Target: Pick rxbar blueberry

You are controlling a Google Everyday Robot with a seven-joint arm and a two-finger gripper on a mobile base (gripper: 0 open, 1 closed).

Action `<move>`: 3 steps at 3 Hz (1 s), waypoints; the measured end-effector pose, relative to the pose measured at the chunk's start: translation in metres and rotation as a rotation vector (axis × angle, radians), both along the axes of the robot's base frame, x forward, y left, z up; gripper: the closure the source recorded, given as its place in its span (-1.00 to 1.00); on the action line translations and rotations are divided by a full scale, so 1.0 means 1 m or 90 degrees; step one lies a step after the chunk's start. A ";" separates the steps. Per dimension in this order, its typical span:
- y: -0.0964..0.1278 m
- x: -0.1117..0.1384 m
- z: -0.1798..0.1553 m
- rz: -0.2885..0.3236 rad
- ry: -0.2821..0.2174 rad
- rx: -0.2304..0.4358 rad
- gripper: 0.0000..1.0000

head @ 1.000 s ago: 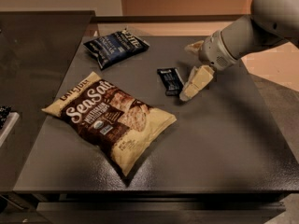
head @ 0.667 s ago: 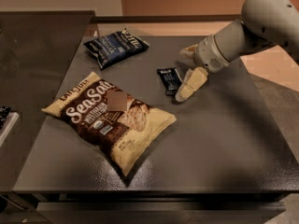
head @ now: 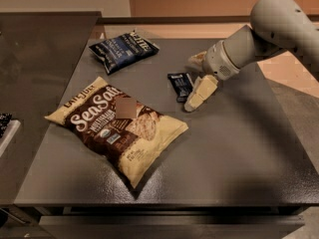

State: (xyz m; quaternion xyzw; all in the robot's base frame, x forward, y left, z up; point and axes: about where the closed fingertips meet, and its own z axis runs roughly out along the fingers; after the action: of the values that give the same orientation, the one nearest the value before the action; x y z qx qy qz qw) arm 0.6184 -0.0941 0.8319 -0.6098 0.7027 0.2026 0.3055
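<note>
Dark grey tabletop [head: 239, 148] fills the camera view, with a pale wall and floor behind it. At the left lies the big cream-and-brown Sea Salt bag [head: 117, 126], slanting toward the near edge. Further back, the dark blue chip bag [head: 123, 50] lies close to it. Right of both, near the middle of the surface, is the rxbar blueberry [head: 180, 85], a small dark wrapper lying flat. Its long axis runs from far-left to near-right, and nothing is touching it that I can make out.

The gripper [head: 192, 82] hangs just to the bar's right, low over the table on the arm that reaches in from the upper right. Its fingers stand apart. The nearer cream finger [head: 200, 92] lies alongside the bar's right edge, slanted across the line of the long axis, and the other shows behind it. So the bar lies to the gripper's left, very close.

Compared with a second ago, the gripper has crept leftward and slightly lower, narrowing the gap to the bar. The bar and both bags have not moved.
</note>
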 end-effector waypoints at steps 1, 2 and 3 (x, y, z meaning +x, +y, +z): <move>0.002 0.001 -0.004 0.009 0.009 0.000 -0.67; 0.005 0.002 -0.007 0.019 0.018 0.000 -0.21; 0.005 0.002 -0.006 0.024 0.023 0.000 0.26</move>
State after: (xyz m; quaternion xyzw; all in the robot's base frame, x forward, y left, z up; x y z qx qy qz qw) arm 0.6204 -0.0894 0.8254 -0.6190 0.6965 0.2193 0.2892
